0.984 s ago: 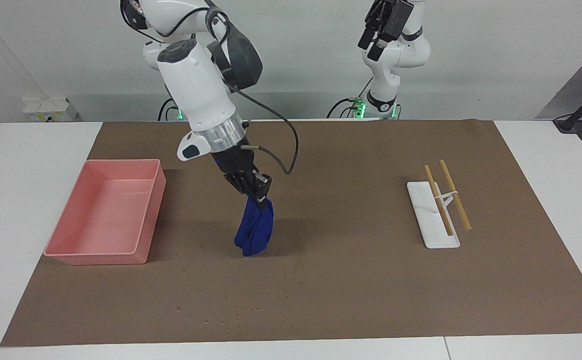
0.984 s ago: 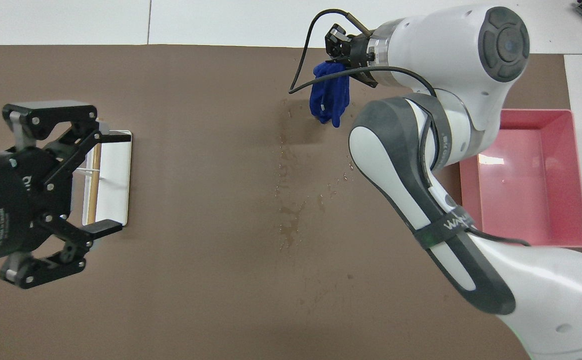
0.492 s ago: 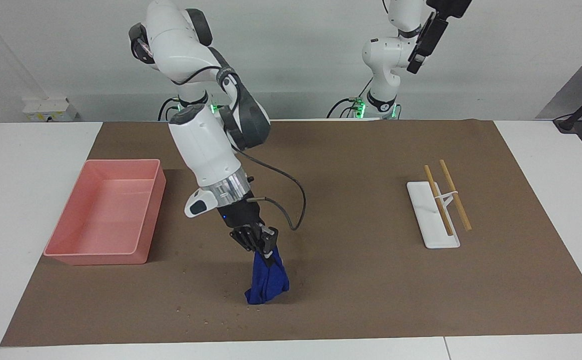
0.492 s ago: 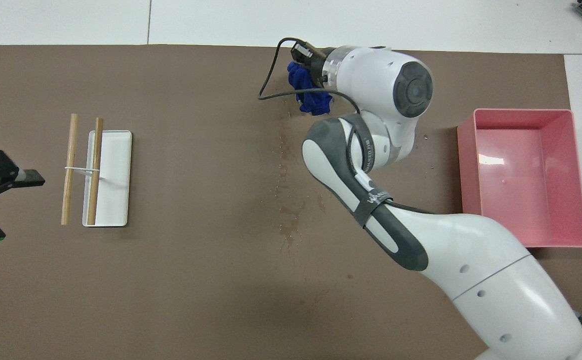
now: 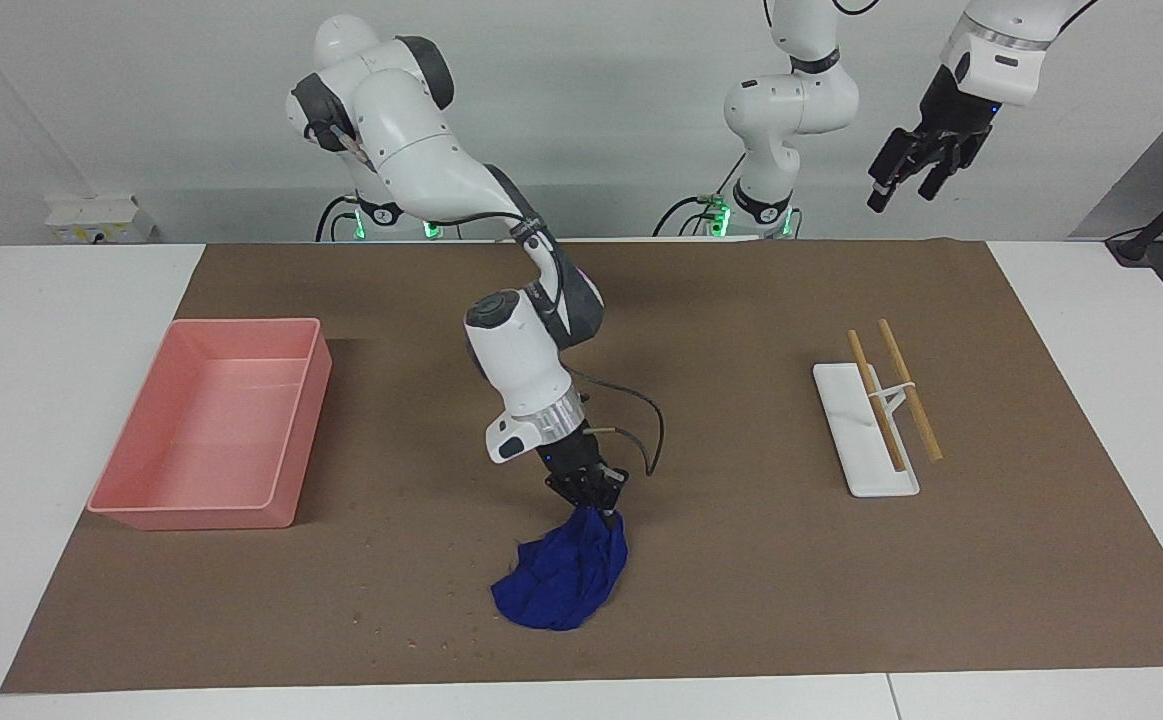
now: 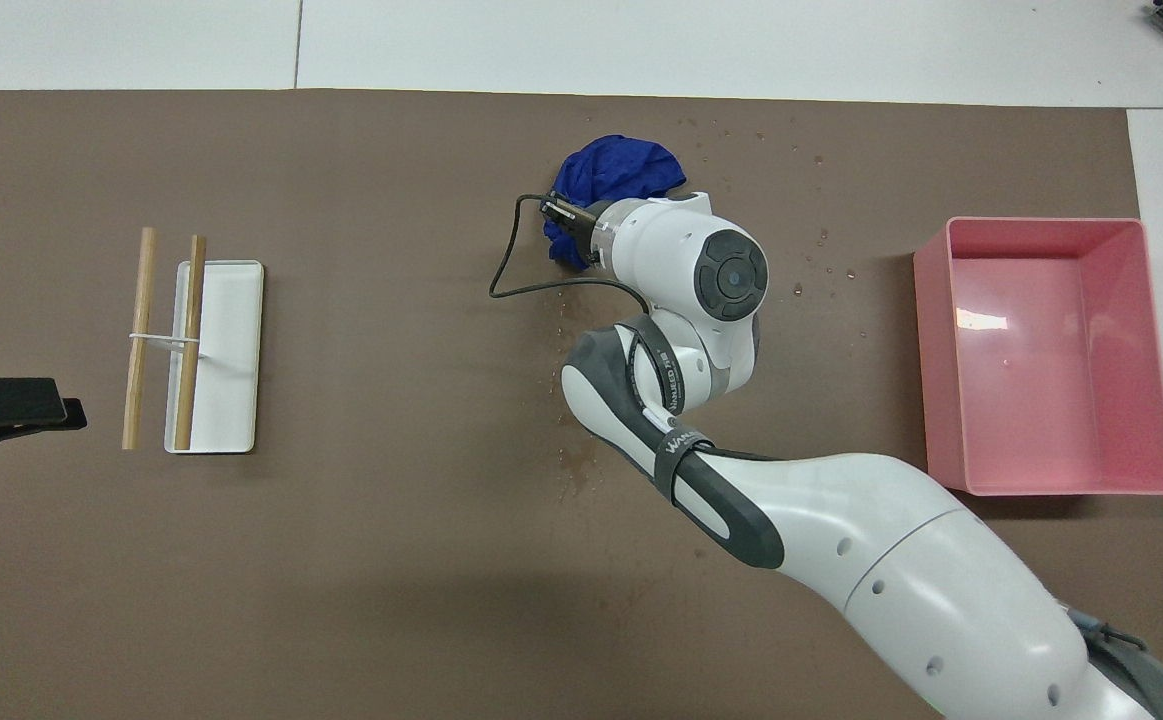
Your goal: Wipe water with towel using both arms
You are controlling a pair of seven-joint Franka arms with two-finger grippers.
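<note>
The blue towel [image 5: 561, 585] [image 6: 621, 168] lies bunched and partly spread on the brown mat [image 5: 741, 560], farther from the robots than the mat's middle. My right gripper [image 5: 603, 510] [image 6: 563, 235] is shut on the towel's upper edge and reaches steeply down to it. In the overhead view its wrist hides most of the fingers. A wet patch of water [image 6: 579, 462] marks the mat nearer to the robots than the towel. Small water drops [image 6: 821, 240] lie between the towel and the pink tray. My left gripper [image 5: 926, 165] [image 6: 1, 410] hangs open, high over the left arm's end of the table.
A pink tray [image 5: 309, 440] [image 6: 931, 350] stands at the right arm's end of the mat. Toward the left arm's end, a small rack holds two wooden rails over its white base.
My right arm has carried the hanging towel a little toward the left arm's end and lowered it, so it now rests spread on the mat. My left gripper has drawn back toward its own end of the table.
</note>
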